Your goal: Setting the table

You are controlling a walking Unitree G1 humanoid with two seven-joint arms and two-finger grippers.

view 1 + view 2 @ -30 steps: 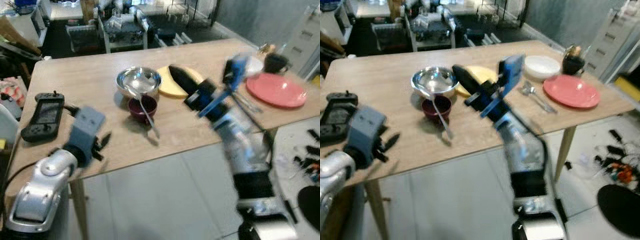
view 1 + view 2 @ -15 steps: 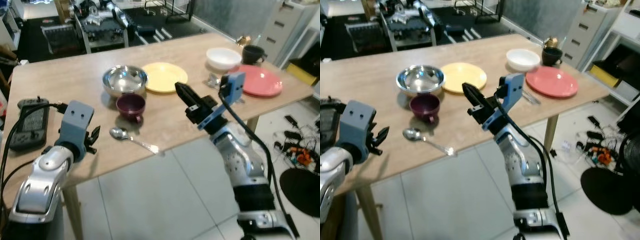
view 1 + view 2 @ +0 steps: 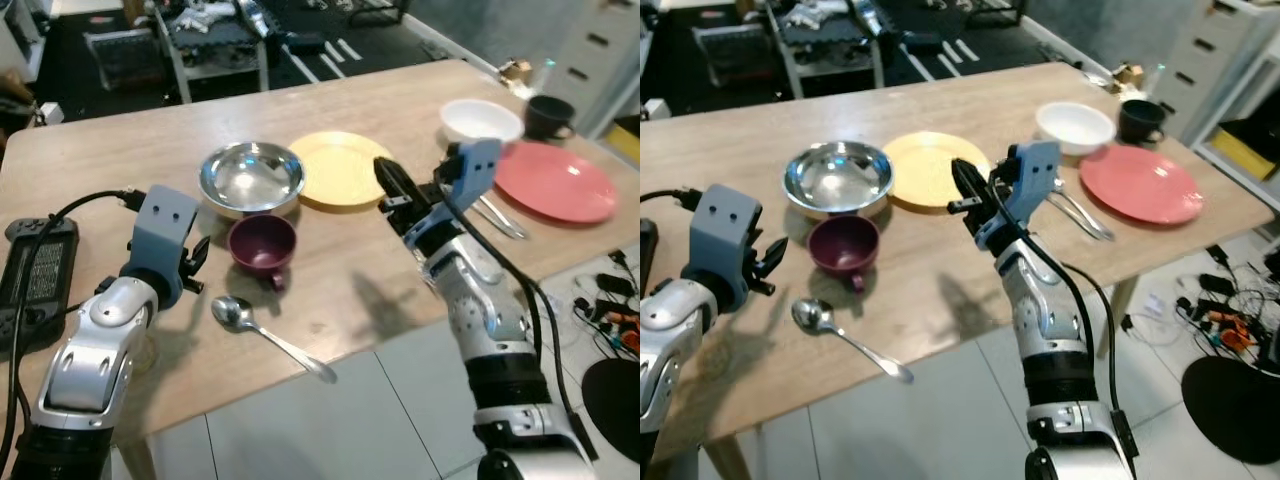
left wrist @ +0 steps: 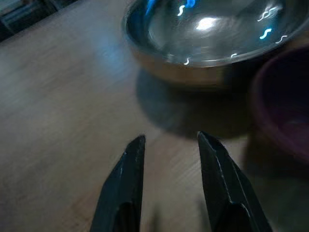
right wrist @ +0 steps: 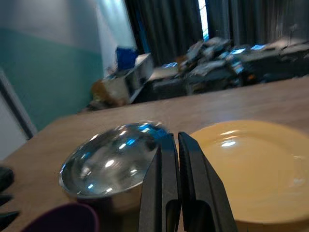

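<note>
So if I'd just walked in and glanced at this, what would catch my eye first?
Probably the two silver arms reaching over the wooden table: the right gripper hovers, fingers shut, by the yellow plate, and the left gripper, fingers open, sits beside the purple cup. Next, the shiny steel bowl behind that cup, a spoon near the table's front edge, and the pink plate far right.

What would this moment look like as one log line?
task: set table | left claw: open, by steel bowl | right claw: shut, by yellow plate | spoon: table edge
</note>
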